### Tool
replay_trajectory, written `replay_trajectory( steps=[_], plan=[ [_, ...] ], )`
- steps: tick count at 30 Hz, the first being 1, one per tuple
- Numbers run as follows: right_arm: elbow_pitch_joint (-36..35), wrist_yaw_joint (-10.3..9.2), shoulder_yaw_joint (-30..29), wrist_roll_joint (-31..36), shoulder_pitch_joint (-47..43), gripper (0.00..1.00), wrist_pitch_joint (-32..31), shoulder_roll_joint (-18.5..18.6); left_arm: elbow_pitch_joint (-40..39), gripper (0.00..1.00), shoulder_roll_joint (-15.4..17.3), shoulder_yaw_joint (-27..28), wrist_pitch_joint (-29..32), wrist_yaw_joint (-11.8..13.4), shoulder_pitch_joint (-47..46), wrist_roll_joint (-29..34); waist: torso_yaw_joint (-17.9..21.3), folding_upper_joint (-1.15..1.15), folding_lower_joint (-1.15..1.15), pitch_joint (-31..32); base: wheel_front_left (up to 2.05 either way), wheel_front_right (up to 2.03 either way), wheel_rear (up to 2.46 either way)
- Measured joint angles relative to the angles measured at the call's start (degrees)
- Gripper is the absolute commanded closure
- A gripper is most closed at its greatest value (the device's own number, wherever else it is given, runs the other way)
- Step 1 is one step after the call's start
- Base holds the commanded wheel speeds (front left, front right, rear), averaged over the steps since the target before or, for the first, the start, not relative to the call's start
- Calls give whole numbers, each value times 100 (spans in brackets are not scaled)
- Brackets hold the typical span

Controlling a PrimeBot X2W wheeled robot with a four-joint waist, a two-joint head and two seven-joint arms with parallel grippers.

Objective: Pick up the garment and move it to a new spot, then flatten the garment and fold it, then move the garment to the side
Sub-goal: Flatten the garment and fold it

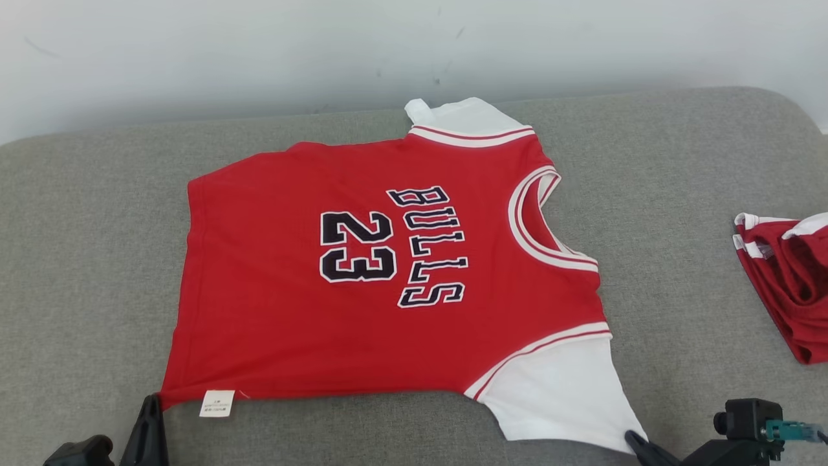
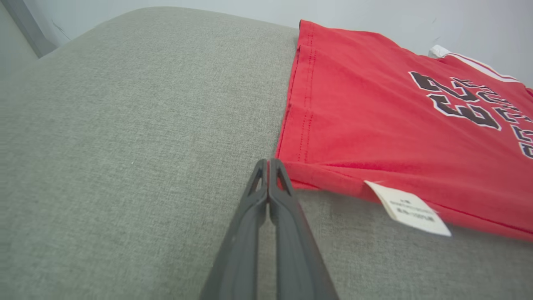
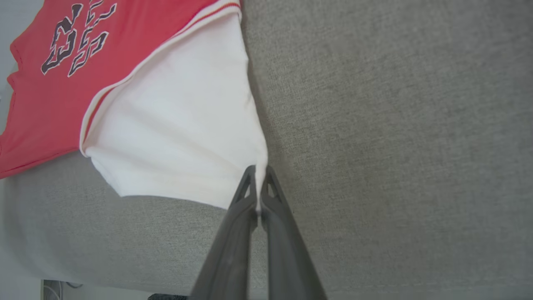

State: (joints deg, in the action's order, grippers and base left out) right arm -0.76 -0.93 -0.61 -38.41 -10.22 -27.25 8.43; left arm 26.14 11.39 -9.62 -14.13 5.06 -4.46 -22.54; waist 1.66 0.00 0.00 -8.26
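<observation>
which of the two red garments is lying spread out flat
The jersey printed BULLS 23, in the middle, is spread flat; the other red garment sits bunched at the head view's right edge.

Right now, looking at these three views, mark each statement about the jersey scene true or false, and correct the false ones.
1. The jersey lies crumpled in a heap. False: it lies spread flat on the grey cushion.
2. The right gripper pinches the white sleeve. True.
3. The left gripper stands wide open. False: it is shut, at the hem corner.
4. A second red garment lies off to the robot's right. True.
</observation>
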Motion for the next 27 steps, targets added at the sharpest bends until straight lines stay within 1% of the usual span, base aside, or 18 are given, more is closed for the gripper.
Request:
replay_trajectory(
  steps=[8,10,15,20,23,24,25,26,27],
  plan=[
    [-245,-65,75,-124,-182,100,-434,70,-203,100,-11,62,71,57,260,34,-38,0,1,22,0,0,0],
    [-281,-98,82,-160,-291,100,-537,87,-222,100,-37,60,134,99,396,34,-51,0,0,51,0,0,0],
    [-415,-116,124,-324,-683,100,-761,104,-345,100,-51,56,236,105,637,65,-129,0,0,115,0,0,0],
    [-538,-210,98,-325,-710,100,-915,124,-483,100,-42,62,334,115,659,108,-221,0,0,174,0,0,0],
    [-611,-211,105,-336,-700,100,-994,135,-533,100,-35,58,404,149,662,143,-246,0,0,191,0,0,0],
    [-616,-210,103,-344,-698,50,-1016,149,-538,96,-37,43,458,149,663,143,-249,0,0,192,0,0,0],
    [-616,-210,103,-354,-697,0,-1060,165,-544,64,-41,27,490,149,666,144,-252,0,0,192,0,0,0],
    [-616,-210,103,-390,-697,0,-1092,179,-555,7,-43,16,525,149,673,146,-254,0,1,193,0,0,0],
    [-613,-210,104,-403,-697,0,-1128,188,-564,0,-42,4,571,149,682,155,-257,0,0,193,0,0,0]
  ],
)
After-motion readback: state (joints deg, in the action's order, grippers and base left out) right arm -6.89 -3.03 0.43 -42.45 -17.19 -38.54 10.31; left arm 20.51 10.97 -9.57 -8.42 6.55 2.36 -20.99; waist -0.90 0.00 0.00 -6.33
